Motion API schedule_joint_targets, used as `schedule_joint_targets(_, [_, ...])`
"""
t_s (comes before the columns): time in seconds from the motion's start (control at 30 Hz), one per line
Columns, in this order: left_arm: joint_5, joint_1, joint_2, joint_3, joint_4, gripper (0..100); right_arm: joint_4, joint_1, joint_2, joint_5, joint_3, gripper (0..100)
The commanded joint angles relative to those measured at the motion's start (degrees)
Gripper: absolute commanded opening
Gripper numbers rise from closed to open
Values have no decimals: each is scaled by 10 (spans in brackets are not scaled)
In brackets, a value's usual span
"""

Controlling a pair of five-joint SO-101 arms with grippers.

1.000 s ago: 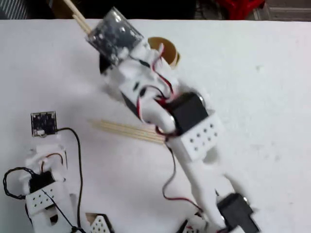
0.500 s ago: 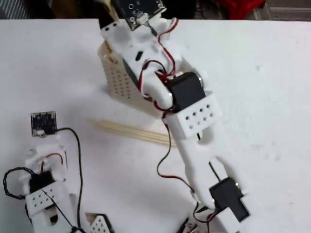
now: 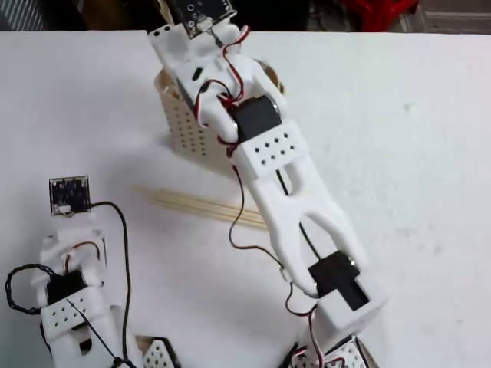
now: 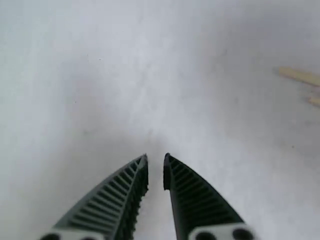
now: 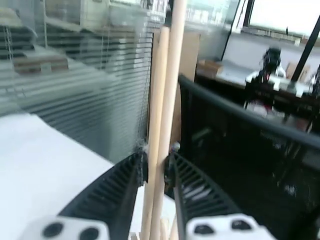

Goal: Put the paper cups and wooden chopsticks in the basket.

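Left gripper (image 4: 155, 159): parked low over the table (image 3: 399, 153) at the near edge, jaws drawn almost together with a thin slit between them, nothing held. No change over the last second.

Loose chopsticks (image 3: 203, 205): a small bundle lying flat on the table between the left arm and the basket, well apart from both grippers. Position unchanged; these remain to be collected.

Basket (image 3: 184, 126): cream, perforated, standing near the far edge. A tan rim shows at its far side beside the right arm (image 3: 284, 192); whether this is a paper cup inside the basket cannot be told.

Right gripper (image 5: 156, 162): clamped on a pair of held chopsticks (image 5: 167, 90), which run straight out between the jaws. During the last second the right arm has stretched forward and its wrist has come over the basket.

Assessment: the held pair appears to be in the delivery stage. Next requirement is probably to tip the sticks into the basket before release; a release short of the rim risks dropping them off the table's far edge.
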Motion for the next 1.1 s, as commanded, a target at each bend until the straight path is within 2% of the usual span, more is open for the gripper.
schedule_joint_targets(0.0, [-5,7,-7,-2,-13,77,11,7,-7,-6,14,18])
schedule_joint_targets(0.4, [-4,7,-7,-2,-13,78,126,7,-7,-5,61,21])
schedule_joint_targets(0.67, [-4,7,-7,-2,-14,78,131,7,-13,-5,58,25])
schedule_joint_targets(0.93, [-4,17,-7,-2,-14,77,151,7,-66,-2,62,194])
schedule_joint_targets(1.07, [-4,18,-7,-2,-14,77,173,7,-95,-2,62,227])
